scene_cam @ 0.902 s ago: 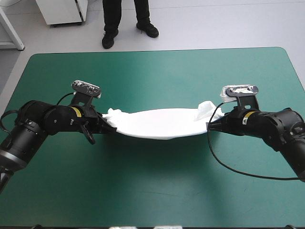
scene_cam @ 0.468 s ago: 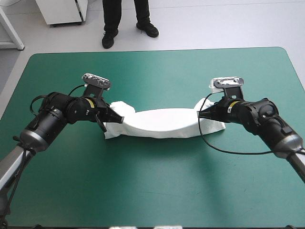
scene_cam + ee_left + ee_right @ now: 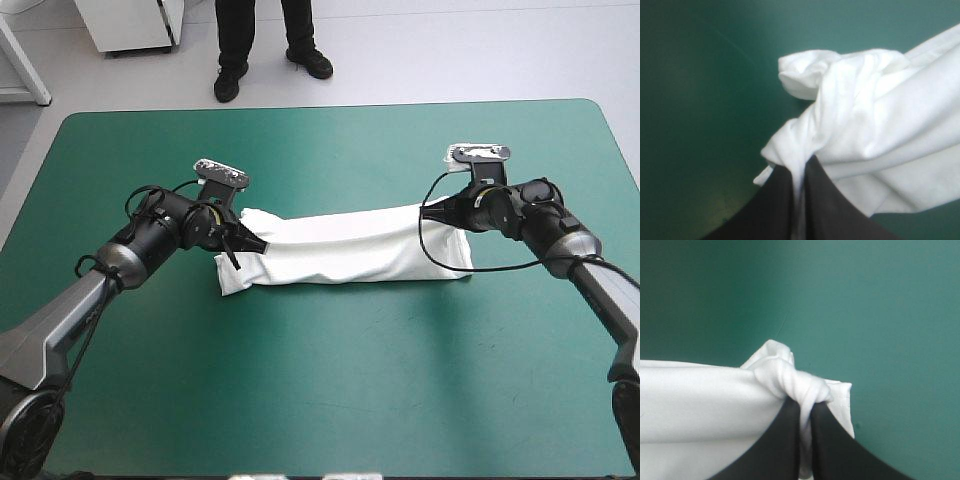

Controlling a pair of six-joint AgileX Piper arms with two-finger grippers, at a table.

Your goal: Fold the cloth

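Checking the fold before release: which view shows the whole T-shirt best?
The high view: the T-shirt runs as one long white band from the left gripper to the right gripper, with both ends visible. Each wrist view shows only the bunched end pinched in its own gripper, with the rest running out of view.
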